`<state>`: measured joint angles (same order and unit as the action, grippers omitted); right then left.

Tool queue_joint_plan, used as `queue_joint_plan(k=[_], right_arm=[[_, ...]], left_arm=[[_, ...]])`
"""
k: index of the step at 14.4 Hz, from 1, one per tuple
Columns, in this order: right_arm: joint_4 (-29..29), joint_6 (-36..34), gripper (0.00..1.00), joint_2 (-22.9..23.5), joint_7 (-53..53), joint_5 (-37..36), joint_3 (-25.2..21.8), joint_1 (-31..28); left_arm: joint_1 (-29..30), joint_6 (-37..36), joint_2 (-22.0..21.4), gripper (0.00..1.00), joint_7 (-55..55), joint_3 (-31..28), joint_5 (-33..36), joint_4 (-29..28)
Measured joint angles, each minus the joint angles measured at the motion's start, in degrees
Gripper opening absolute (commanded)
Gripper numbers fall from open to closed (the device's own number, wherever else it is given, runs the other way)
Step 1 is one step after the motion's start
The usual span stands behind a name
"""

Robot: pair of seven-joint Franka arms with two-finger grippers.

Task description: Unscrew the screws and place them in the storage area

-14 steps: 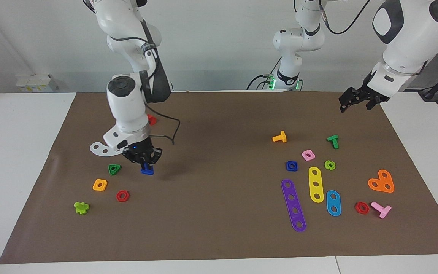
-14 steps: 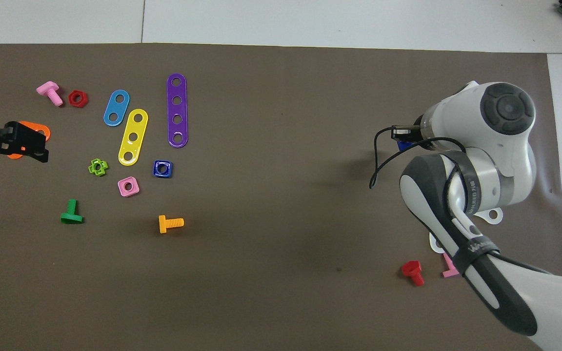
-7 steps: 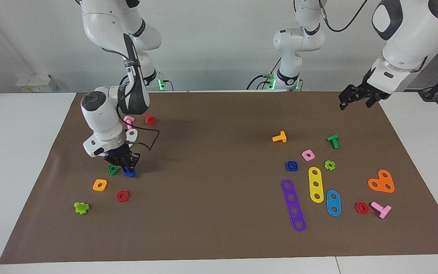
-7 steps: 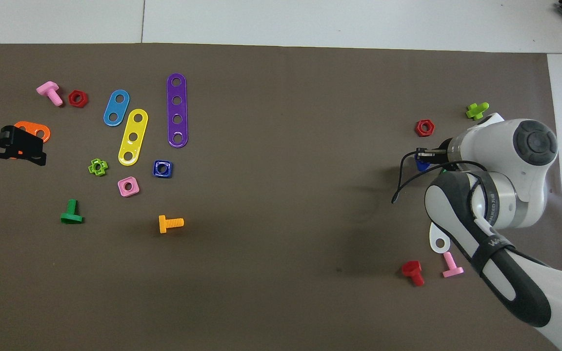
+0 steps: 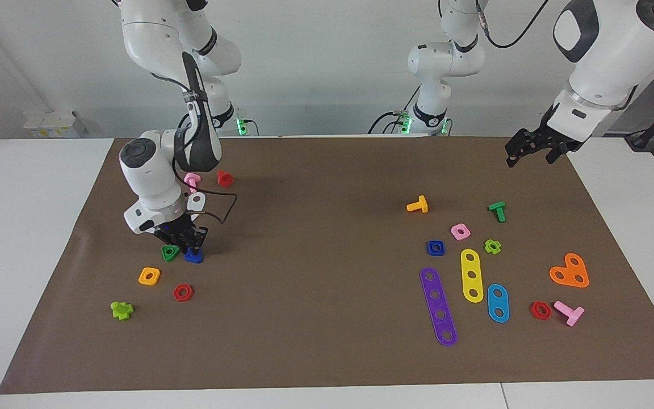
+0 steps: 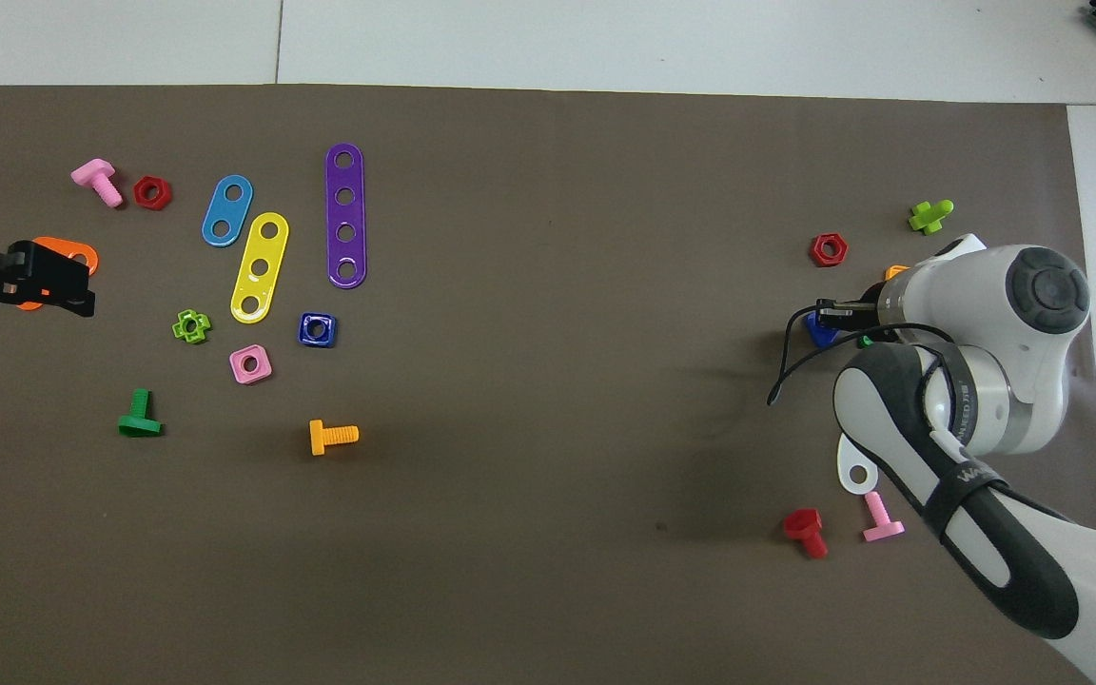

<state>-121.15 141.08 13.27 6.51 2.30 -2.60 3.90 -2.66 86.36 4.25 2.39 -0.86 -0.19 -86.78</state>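
— One dark-blue bolt [image 5: 193,257] sat where?
— On the brown mat [image 5: 327,187], beside the green triangular nut [image 5: 170,252]; right gripper [image 5: 188,243] fingers were letting it go. Left gripper [image 5: 533,149] waited; fingers wide open.

Seven bolts: two pink [image 5: 569,312] [image 5: 192,180], red [image 5: 225,179], orange [image 5: 418,205], dark green [image 5: 497,211], lime [image 5: 121,310], dark blue [image 5: 193,256]. Seven nuts [image 5: 540,310], possibly more hidden. Three straight strips [image 5: 438,306], one white strip [image 5: 196,201], one orange heart plate [image 5: 570,272].
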Motion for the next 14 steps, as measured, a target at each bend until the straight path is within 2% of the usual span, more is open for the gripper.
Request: queue_joint_plan(k=[3,5,9,14], right_arm=[[1.4,0.6,1.00,-0.6,0.0,0.1,0.0,0.0],[4.6,-3.4,1.00,-2.5,0.1,0.1,-0.2,-0.3],[13.3,-18.9,1.00,-7.8,0.1,0.1,-0.4,-2.6],[23.8,-42.7,1.00,-13.6,0.1,0.0,-0.6,-3.9]], left_arm=[[0.0,1.6,-0.3,1.00,-4.3,-0.1,0.0,-1.0],[0.0,2.9,-0.9,1.00,-5.9,-0.2,0.0,-2.1],[0.0,6.0,-1.7,1.00,-6.3,-0.2,0.0,-4.5],[0.0,6.3,-2.2,1.00,-6.3,-0.2,-0.6,-5.0]])
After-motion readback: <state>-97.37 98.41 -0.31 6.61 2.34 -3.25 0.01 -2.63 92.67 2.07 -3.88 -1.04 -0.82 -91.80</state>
